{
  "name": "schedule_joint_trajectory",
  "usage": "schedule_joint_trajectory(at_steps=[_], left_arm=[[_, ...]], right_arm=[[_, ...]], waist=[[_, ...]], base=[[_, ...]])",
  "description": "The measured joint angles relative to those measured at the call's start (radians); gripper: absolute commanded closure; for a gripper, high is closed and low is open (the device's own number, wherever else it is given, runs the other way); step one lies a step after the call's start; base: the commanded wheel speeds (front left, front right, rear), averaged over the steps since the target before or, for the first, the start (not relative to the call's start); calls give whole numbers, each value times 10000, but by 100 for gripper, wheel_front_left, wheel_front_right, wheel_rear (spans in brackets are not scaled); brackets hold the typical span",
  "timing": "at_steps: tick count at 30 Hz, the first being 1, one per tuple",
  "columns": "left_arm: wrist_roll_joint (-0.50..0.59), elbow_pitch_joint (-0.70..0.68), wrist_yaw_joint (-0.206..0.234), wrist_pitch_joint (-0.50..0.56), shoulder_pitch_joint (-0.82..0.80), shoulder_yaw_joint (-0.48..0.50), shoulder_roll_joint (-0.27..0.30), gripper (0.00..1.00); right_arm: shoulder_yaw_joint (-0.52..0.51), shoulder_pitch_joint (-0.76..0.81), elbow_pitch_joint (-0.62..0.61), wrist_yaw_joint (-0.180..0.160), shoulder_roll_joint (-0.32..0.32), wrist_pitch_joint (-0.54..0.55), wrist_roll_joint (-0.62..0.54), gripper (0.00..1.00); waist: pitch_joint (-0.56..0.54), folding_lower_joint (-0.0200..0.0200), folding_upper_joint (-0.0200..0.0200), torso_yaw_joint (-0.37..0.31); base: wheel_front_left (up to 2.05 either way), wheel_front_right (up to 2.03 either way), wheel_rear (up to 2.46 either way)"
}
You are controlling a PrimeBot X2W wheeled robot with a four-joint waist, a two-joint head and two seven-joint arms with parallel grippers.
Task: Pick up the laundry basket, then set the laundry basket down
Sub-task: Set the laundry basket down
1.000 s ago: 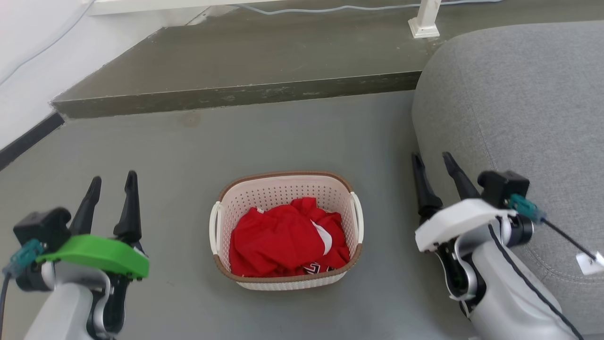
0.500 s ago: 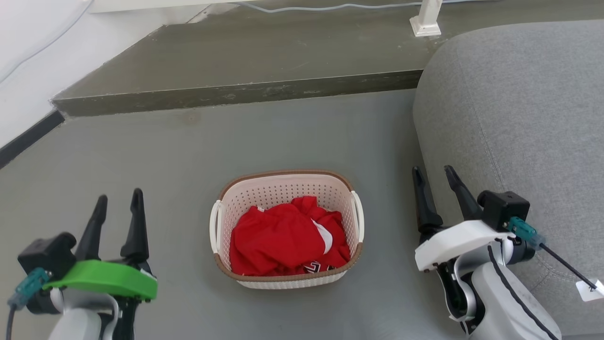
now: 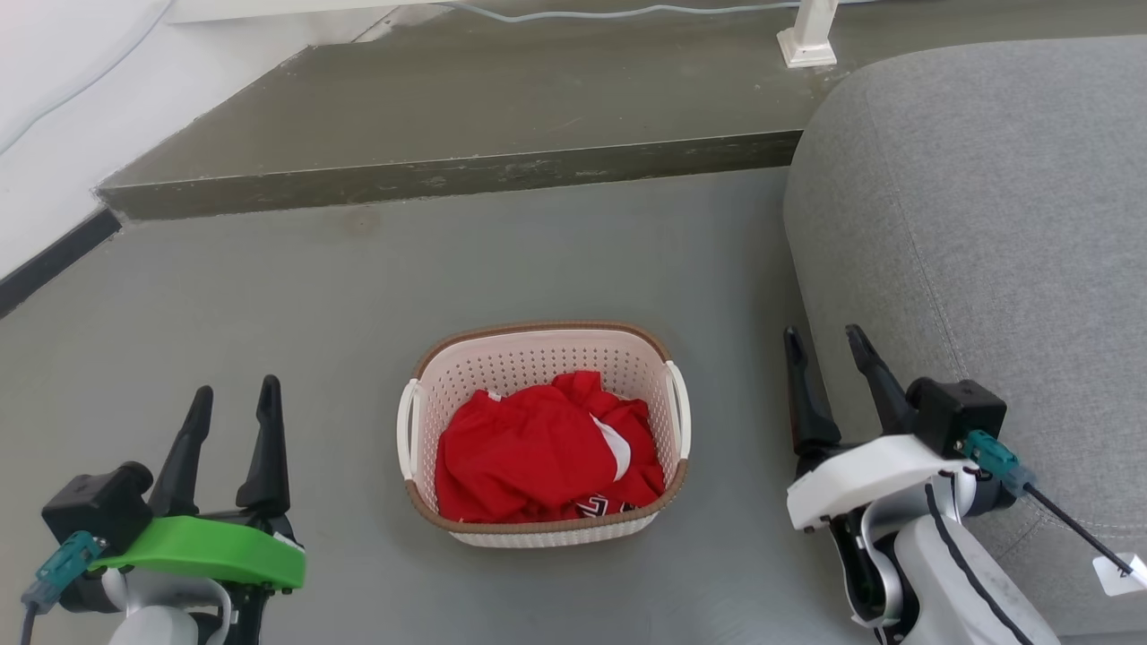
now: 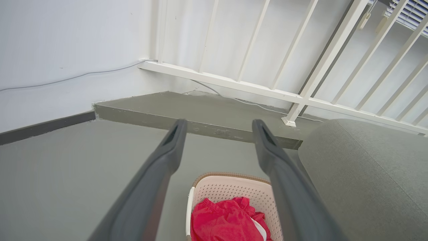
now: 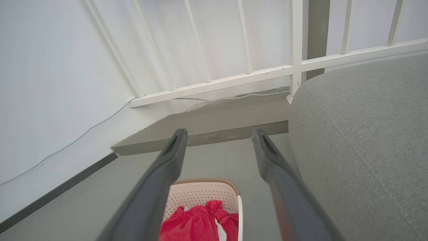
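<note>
Left gripper (image 3: 237, 387): nearest, at the lower left of the head view; its dark fingers stood parted and held nothing.
Right gripper (image 3: 821, 331): at the lower right, close beside the grey sofa (image 3: 986, 224); its fingers were likewise parted and empty.
Change: over the last second both grippers had shifted toward the bottom of the head view, while the basket kept its place.
Laundry basket (image 3: 538, 358): it sat upright on the grey floor (image 3: 358, 287) between the grippers, apart from both.
Contents: a crumpled red garment (image 3: 529, 448) lay inside.
Handles: the left handle (image 3: 408, 430) and right handle (image 3: 681, 403) were untouched.
Meaning: the pickup had probably not begun, with the arms staying at about the same height.
Beyond: a raised step (image 3: 448, 175), then a white railing post (image 3: 809, 36).
</note>
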Motion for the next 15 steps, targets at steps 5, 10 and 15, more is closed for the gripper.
schedule_joint_trajectory(at_steps=[5,10,15], left_arm=[[119,-19,-125,0,33,157,-29,0],[171,-21,-213,0,133,236,-194,0],[414,-23,-261,0,204,345,-320,0]], right_arm=[[-35,160,-71,0,44,0,-92,0],[-94,176,-113,0,63,0,-165,0],[-163,257,-146,2,77,0,-192,0]], waist=[[5,0,0,-11],[1,0,0,-39],[-3,0,0,-49]], base=[[0,0,0],[0,0,0],[0,0,0]])
